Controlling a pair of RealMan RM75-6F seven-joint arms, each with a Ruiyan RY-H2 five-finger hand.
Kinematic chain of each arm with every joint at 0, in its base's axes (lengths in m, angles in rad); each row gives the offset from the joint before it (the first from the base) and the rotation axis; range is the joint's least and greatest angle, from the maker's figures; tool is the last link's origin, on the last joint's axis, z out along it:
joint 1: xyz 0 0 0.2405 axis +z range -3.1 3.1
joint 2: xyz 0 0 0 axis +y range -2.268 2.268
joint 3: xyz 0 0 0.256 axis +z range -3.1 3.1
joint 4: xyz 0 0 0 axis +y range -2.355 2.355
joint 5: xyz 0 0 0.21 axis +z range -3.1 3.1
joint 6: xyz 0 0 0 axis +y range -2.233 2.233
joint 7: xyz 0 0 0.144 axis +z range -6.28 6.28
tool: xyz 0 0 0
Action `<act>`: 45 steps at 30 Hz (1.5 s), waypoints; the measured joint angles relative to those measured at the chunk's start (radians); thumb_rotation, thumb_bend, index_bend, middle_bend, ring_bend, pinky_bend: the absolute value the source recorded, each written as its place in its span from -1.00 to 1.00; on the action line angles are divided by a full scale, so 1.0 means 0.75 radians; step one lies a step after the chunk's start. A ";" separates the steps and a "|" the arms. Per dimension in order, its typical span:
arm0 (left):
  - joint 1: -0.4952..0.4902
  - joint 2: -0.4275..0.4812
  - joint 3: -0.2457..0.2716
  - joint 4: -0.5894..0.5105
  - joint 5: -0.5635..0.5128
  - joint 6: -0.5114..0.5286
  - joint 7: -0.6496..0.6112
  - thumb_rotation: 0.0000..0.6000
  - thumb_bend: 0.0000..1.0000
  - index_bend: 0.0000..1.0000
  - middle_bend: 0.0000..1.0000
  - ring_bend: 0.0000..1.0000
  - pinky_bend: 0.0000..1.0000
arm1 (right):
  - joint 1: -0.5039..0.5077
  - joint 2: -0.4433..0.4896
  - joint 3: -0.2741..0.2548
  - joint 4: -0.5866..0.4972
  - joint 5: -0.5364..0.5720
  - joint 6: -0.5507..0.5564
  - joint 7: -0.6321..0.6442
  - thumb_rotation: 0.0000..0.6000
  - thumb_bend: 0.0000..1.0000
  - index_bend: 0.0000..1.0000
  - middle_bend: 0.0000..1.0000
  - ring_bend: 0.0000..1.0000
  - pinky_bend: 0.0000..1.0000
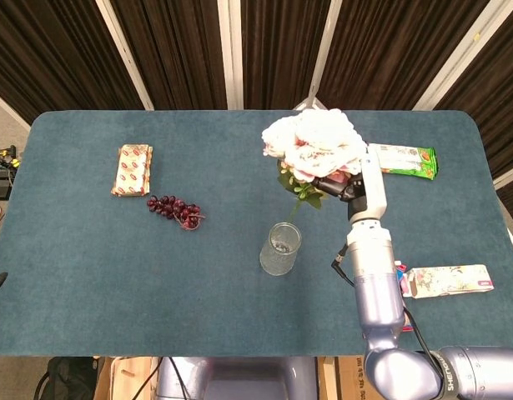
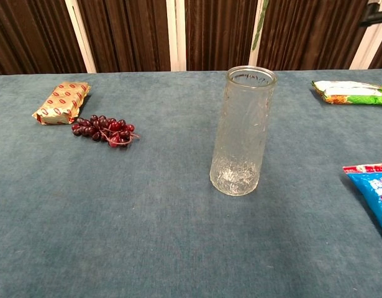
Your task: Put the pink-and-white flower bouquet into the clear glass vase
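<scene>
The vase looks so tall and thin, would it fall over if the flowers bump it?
Probably, yes. The vase is tall on a narrow base, so a sideways knock near its rim could tip it. It holds nothing, so likely little weighs it down. Being round glass, it might roll and crack.

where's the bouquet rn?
Head view: the bouquet is held in the air by the right hand, right of centre, just beyond the glass vase. Its stem tip is above the vase, not yet in.
</scene>
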 measured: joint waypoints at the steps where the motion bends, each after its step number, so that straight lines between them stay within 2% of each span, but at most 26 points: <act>1: 0.000 0.000 0.000 0.000 0.000 0.000 0.002 1.00 -0.63 -0.80 -1.00 -1.00 -1.00 | -0.005 -0.001 -0.005 -0.003 -0.006 0.002 0.001 1.00 -0.37 0.10 -0.03 0.11 -0.83; 11: -0.001 -0.007 0.008 -0.014 0.008 -0.002 0.034 1.00 -0.62 -0.80 -1.00 -1.00 -1.00 | -0.120 -0.003 -0.098 -0.037 -0.080 -0.033 0.062 1.00 -0.37 0.10 -0.03 0.11 -0.83; 21: -0.004 -0.016 0.011 -0.018 0.011 -0.006 0.062 1.00 -0.63 -0.80 -1.00 -1.00 -1.00 | -0.222 -0.014 -0.196 -0.002 -0.151 -0.143 0.165 1.00 -0.37 0.10 -0.03 0.11 -0.83; 45: -0.008 -0.023 0.013 -0.029 0.002 -0.017 0.098 1.00 -0.63 -0.80 -1.00 -1.00 -1.00 | -0.308 -0.086 -0.357 0.068 -0.337 -0.288 0.234 1.00 -0.37 0.10 -0.03 0.11 -0.83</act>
